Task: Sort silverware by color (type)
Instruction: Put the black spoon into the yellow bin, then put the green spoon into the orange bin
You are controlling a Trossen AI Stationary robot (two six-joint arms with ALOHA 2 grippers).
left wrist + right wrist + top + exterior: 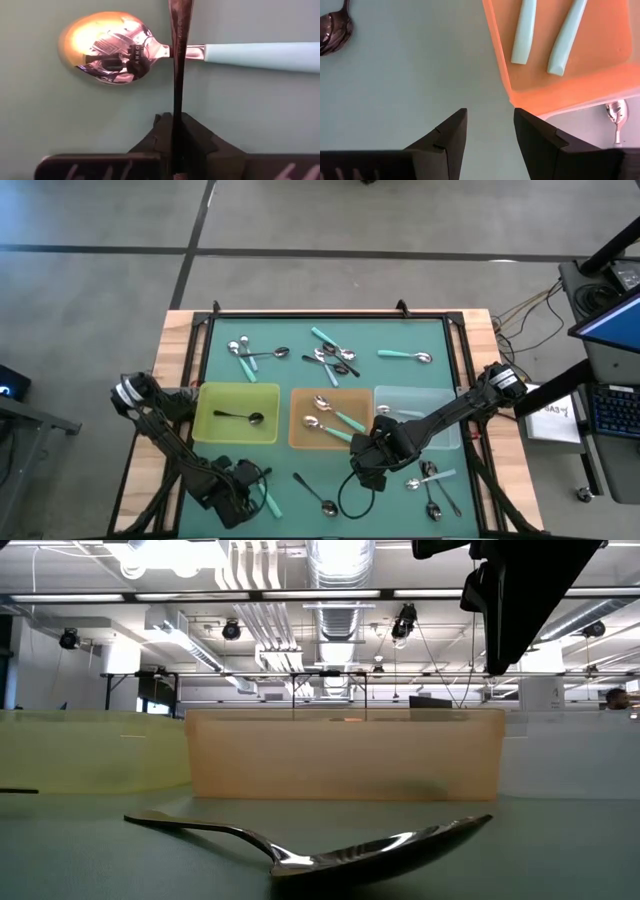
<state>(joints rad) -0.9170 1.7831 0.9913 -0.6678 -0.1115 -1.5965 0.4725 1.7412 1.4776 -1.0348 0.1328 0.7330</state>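
My left gripper (243, 483) is near the table's near edge, left of the middle. It is shut on a slim dark spoon handle (176, 75), right over a teal-handled spoon (115, 47) lying on the green mat, also seen in the high view (268, 502). My right gripper (490, 132) is open and empty above the mat, at the near corner of the orange tray (600, 75), which holds teal-handled spoons (525, 30). The yellow tray (212, 405) holds one black spoon (240, 417). Loose spoons lie at the far side (330, 360) and the near right (430, 480). My left gripper pinches the dark handle (175, 131) between its two shut fingers. The handle runs straight out ahead of the fingers, along them, and crosses above the teal spoon's neck. The spoon's bowl is out of the frame. I cannot tell whether it touches the teal spoon.
Three trays stand in a row across the mat's middle: yellow, orange (300, 405) and clear (445, 400). A black spoon (315, 492) lies on the mat between the two grippers and fills the low view's foreground (330, 850). A dark frame (330, 315) edges the mat.
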